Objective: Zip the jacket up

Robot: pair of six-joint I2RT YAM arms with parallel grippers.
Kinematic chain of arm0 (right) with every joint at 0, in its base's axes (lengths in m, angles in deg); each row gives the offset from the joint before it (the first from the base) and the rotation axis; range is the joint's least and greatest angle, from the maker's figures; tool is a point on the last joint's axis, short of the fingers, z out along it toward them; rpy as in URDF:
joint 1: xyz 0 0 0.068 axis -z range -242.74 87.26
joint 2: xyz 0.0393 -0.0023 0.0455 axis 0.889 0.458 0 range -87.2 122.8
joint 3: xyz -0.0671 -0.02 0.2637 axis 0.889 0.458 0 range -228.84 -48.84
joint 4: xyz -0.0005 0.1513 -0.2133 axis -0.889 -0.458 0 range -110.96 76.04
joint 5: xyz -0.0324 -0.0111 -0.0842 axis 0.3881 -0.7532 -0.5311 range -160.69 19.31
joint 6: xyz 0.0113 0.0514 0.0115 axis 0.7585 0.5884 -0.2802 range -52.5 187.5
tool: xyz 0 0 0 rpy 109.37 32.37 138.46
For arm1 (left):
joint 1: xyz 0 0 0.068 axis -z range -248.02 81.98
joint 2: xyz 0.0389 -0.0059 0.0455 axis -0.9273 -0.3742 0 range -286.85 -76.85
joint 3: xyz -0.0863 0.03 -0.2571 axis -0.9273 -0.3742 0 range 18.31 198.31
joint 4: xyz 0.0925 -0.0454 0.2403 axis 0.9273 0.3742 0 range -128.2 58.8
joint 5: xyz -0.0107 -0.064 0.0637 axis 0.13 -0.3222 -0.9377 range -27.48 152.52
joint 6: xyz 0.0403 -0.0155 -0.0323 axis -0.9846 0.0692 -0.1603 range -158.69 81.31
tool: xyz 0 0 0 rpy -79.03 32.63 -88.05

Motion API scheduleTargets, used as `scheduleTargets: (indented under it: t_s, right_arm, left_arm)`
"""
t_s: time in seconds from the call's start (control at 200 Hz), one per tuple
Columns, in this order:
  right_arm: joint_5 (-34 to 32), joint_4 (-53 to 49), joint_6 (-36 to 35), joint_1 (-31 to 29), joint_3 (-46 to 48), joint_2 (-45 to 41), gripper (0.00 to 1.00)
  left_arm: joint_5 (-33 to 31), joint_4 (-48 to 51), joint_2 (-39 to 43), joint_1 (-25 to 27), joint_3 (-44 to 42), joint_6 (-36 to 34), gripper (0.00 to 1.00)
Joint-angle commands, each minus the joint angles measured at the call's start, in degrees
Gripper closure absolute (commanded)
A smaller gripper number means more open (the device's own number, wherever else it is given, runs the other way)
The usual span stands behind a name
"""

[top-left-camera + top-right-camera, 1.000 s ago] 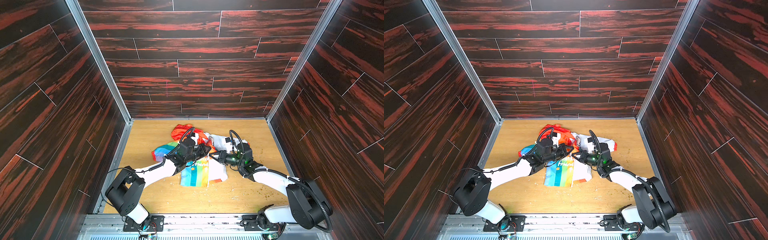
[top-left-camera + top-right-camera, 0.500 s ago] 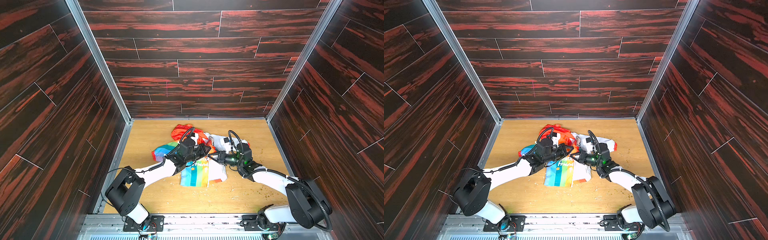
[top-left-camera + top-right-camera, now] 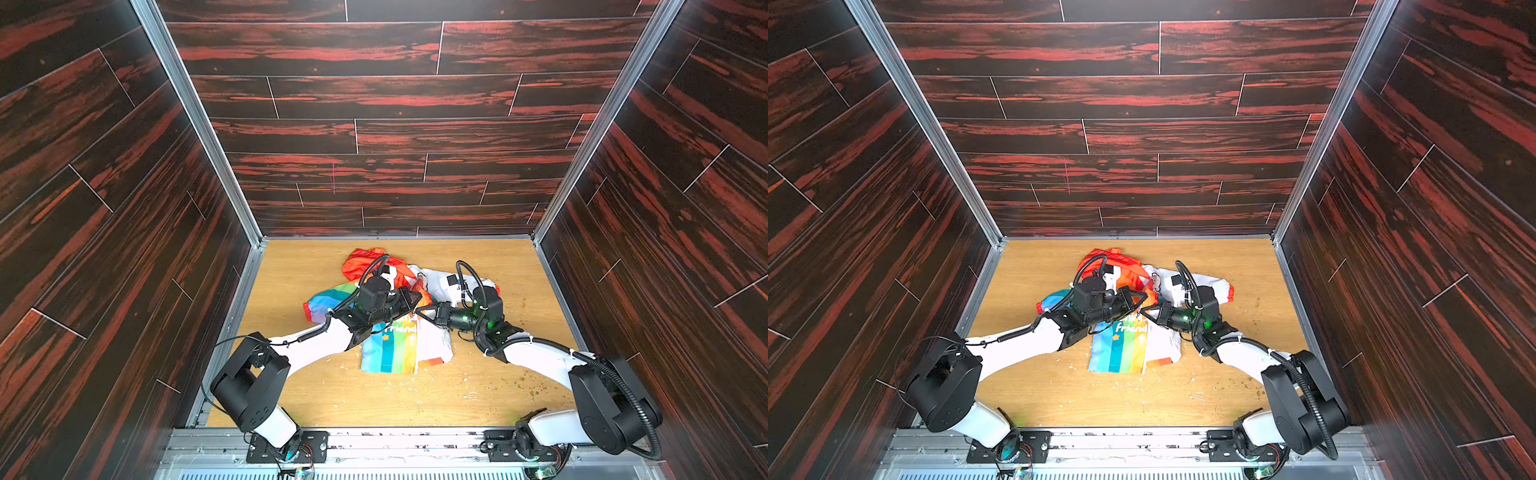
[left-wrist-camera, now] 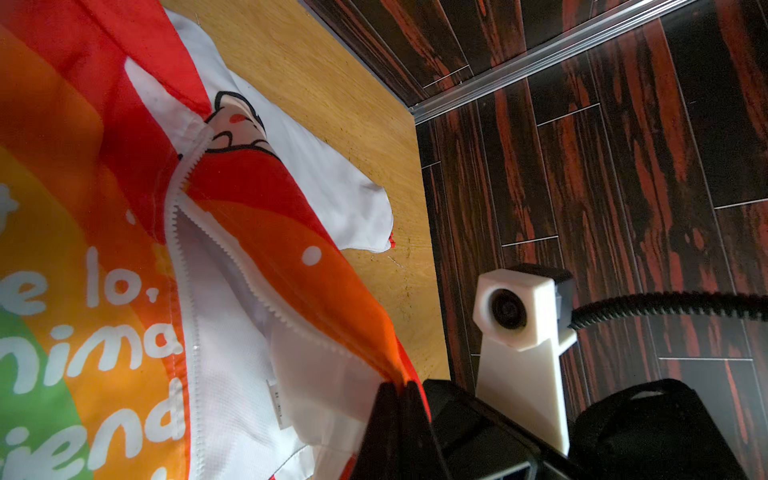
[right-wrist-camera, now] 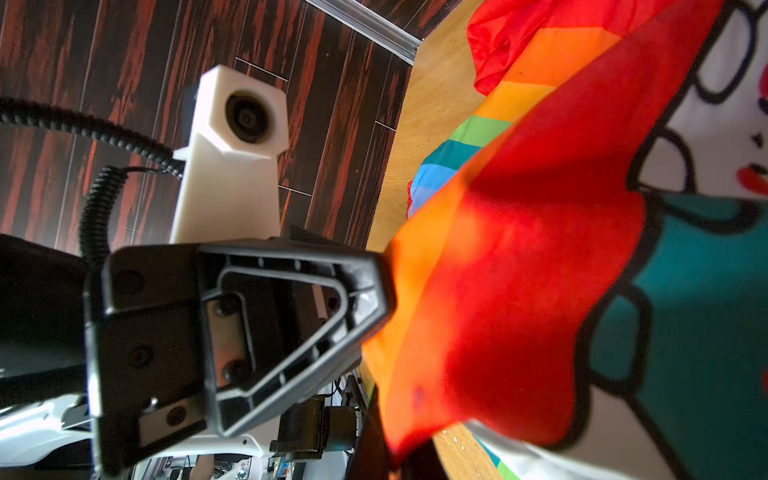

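The left claw (image 4: 395, 390), low centre in its wrist view, clamps the orange edge of the small rainbow-and-white hooded jacket (image 3: 390, 353), mid-frame on the wooden worktop (image 3: 374, 399). The right claw (image 3: 420, 309), closed too, seems to nip it alongside. Its white zip teeth (image 4: 189, 170) gape: aligning step, I judge. Next, mate both rows.

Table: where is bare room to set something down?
Bare table: the wide patch between the jacket and the front rail, and the strip between its hood and the back wall. Crowded mid-table, where the left pincer and right pincer grip it.
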Motion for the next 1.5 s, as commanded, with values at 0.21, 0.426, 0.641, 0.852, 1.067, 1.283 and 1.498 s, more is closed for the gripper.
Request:
scheduleTargets:
  t_s: [0.21,0.426,0.641,0.852,1.067,1.283,1.498]
  right_arm:
    - [1.36,2.2,0.85,-0.25,0.87,2.01,0.9]
    - [1.48,2.04,0.58,-0.25,1.15,1.49,0.9]
    - [1.5,1.97,0.62,-0.25,1.15,1.23,0.88]
    - [1.68,2.18,0.49,-0.25,1.27,1.29,0.92]
    - [2.31,2.41,0.34,-0.24,0.96,1.46,1.0]
    - [1.48,0.48,-1.29,-0.24,0.62,0.53,1.0]
    - [-2.86,-7.9,-6.37,-0.07,0.35,-2.03,1.0]
  left_arm:
    - [-0.64,-1.16,3.71,0.05,-0.15,-0.01,1.0]
    - [-0.97,-1.32,4.12,-0.02,-0.56,0.11,1.0]
    - [-0.92,-1.51,4.15,-0.11,-0.72,0.26,1.0]
    - [-0.83,-1.94,4.02,-0.22,-0.76,0.52,1.0]
    - [-0.93,-2.06,4.05,-0.35,-0.83,0.73,1.0]
    - [-3.51,0.2,7.65,-1.71,-3.22,1.85,0.66]
    - [-10.57,12.2,19.24,-2.62,-9.13,1.13,0.57]
